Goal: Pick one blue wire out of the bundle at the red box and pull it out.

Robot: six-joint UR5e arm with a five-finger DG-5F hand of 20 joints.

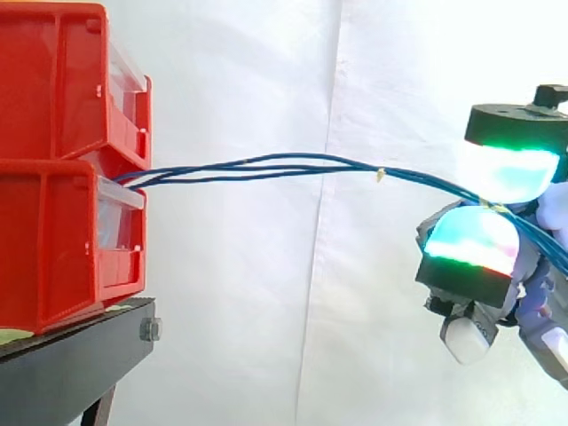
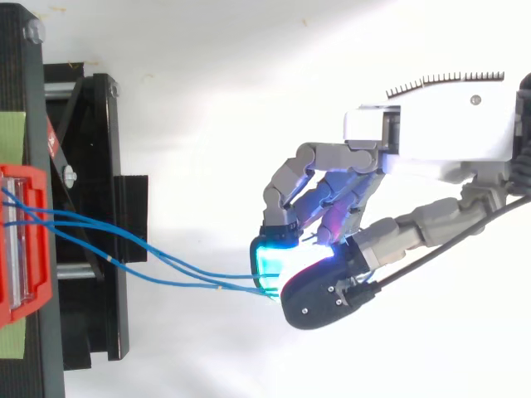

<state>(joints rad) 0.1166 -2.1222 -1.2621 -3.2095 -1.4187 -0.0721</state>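
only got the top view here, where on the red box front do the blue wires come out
Observer: Side view shows two stacked red bins; the blue wires leave at the gap between the upper bin and the lower bin.
Operator: taut or sagging
Observer: About level from the bins, then sloping gently down to the hand; no hanging loop.
Operator: how are they held
Observer: Pinched between one pad above and one pad below.

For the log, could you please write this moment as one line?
hand shut on blue wires | far ends at red bins | not yet pulled free
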